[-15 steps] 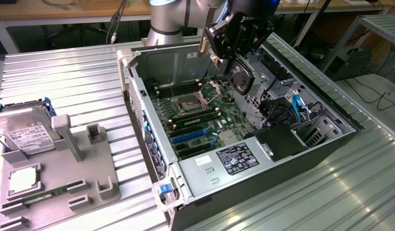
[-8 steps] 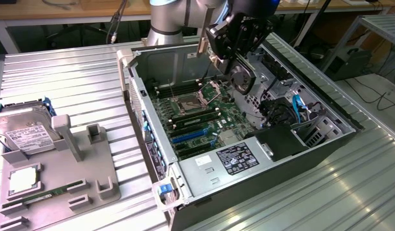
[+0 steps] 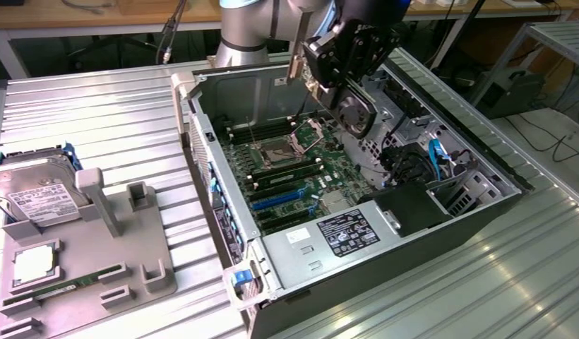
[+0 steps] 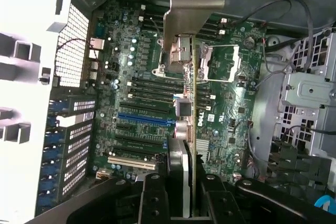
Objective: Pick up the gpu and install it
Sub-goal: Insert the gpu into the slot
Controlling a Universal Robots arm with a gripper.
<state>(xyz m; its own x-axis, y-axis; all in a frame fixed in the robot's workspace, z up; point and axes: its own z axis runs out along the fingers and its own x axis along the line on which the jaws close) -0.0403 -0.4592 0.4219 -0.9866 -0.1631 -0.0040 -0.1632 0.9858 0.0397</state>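
Gpu (image 3: 354,111), clamped between the jaws of the gripper (image 3: 339,81), upper centre of the exterior view above the open case (image 3: 203,166); handling advice: lower the card upright, with its edge parallel to the blue slot (image 4: 144,118).

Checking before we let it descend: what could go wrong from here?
1. The gpu in the pincer hangs by the CPU socket, edge crosswise to the blue slot; lowered so, it would likely hit the board, not seat.
2. Black cables nearby could snag it.
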